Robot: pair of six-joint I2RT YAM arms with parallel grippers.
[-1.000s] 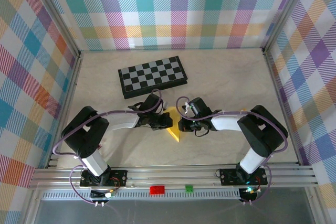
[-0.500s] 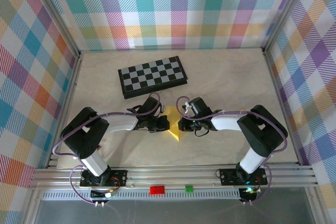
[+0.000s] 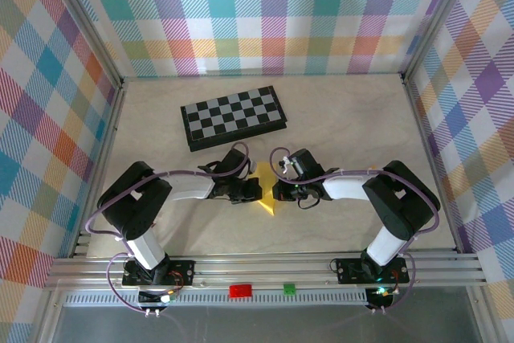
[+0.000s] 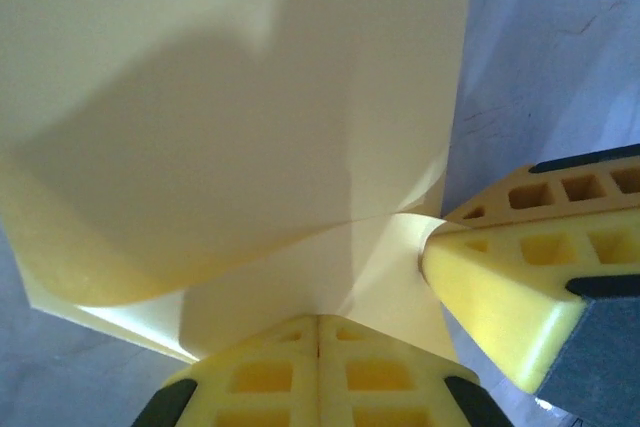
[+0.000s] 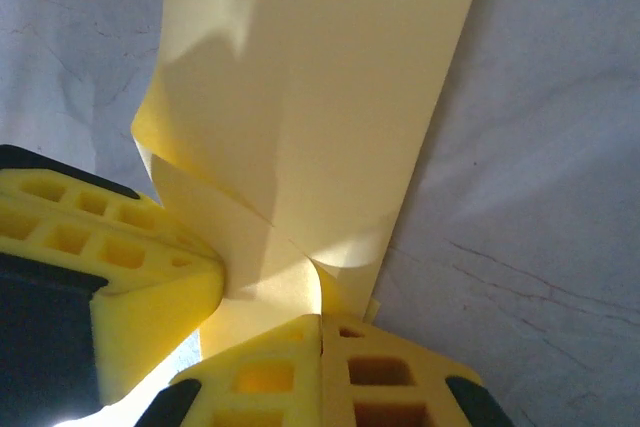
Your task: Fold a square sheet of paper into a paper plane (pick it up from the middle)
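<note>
The folded paper sheet (image 3: 268,205) lies on the table (image 3: 361,118) between the two pincers. The left gripper (image 3: 255,189) meets its left edge and the right gripper (image 3: 278,191) its right edge, tip facing tip across it. One end of the sheet reaches beyond the fingertips toward the far wall, and the other sticks out on their near side. The chessboard (image 3: 233,116) lies on the table behind the pincers, a little left of the left gripper and apart from the sheet. Seen from the left wrist, the sheet spreads ahead of that pincer's tips, with the right gripper's fingers (image 4: 510,267) just to the right.
</note>
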